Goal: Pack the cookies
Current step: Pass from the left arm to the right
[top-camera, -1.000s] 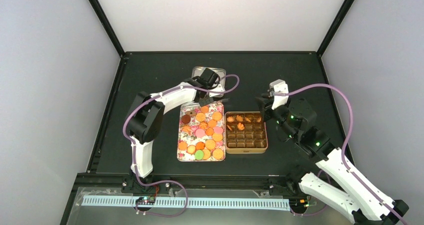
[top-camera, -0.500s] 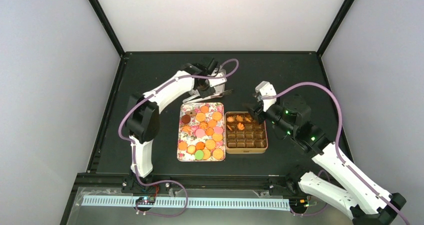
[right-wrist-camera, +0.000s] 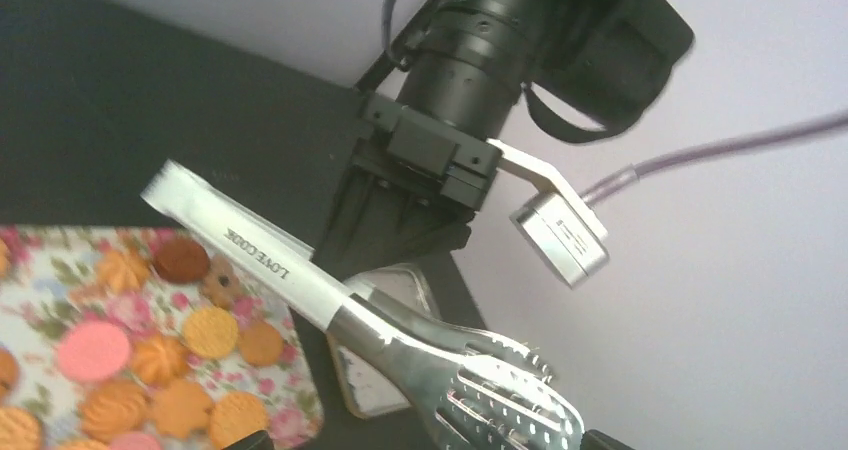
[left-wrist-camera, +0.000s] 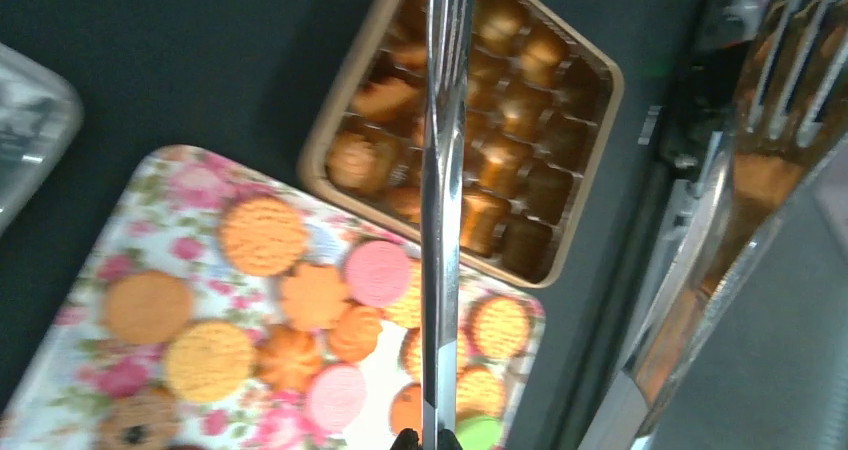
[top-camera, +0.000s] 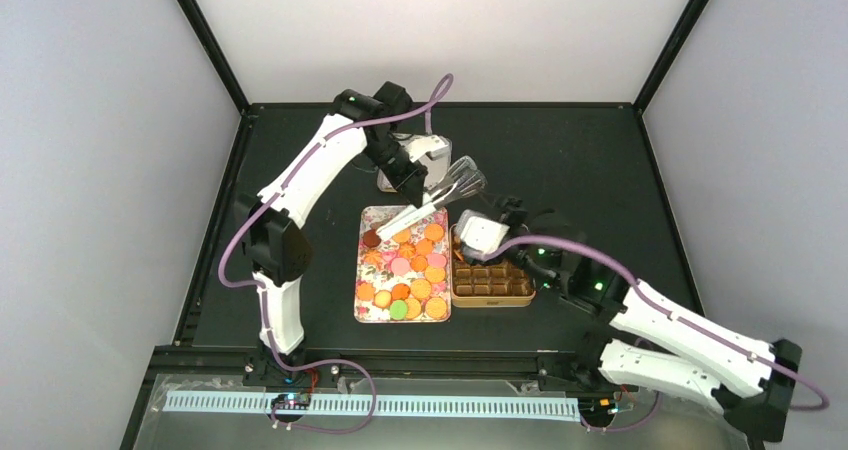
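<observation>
We see the left claw (left-wrist-camera: 430, 438) clamped on tongs (left-wrist-camera: 443, 170) over the cookies (left-wrist-camera: 262, 235), with the right claw (right-wrist-camera: 425, 442) spread apart at their head; a mistimed handover could drop them onto the tray (left-wrist-camera: 118, 266).

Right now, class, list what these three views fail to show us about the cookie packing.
1. Top view: far compartments of the tin, hidden under the right arm.
2. Left wrist view: some middle compartments, crossed by the blurred tongs.
3. Right wrist view: the right pincer, almost wholly cut off by the bottom edge.
</observation>
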You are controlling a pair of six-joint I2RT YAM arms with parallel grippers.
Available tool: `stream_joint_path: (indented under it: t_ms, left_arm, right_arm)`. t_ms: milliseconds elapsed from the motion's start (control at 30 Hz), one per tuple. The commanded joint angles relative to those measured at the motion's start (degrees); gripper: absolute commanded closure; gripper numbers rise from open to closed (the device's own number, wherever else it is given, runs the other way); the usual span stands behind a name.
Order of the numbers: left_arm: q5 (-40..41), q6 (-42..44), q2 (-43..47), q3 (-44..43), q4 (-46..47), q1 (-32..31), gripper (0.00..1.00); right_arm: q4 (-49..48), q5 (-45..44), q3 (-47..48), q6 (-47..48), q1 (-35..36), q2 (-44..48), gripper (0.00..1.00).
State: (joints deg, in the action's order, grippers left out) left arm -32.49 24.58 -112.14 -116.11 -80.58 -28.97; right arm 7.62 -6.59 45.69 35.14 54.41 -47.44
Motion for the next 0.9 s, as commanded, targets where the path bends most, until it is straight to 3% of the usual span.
stream_joint_path:
  t_ms: [0,200,600,700,867]
  left_arm:
    - [-12.48,-2.3,-0.43,0.28,-8.44,0.12,0.99]
    - [-19.52,-3.76,0.92,2.53,-8.51,2.13,0.98]
    - [-23.29,-4.37,2.4,5.02,-8.48,2.43,0.98]
    - [-23.42,-4.23,2.73,5.15,-8.54,2.53,0.98]
    - [-23.56,-4.03,3.13,5.49,-8.52,2.54,0.98]
  right_arm:
    - [-6.44,-18.57,-0.91,26.11,7.67,-4.37,0.2]
    - [-18.88,-24.0,-4.48,40.06,11.2,-9.31,0.22]
    - [-38.55,-26.59,-6.01,52.25,13.64,-20.32,0.38]
    - [-41.01,-26.75,-5.81,52.4,13.94,-22.39,0.47]
    - [-42.96,-27.97,-4.63,52.72,14.52,-25.55,0.71]
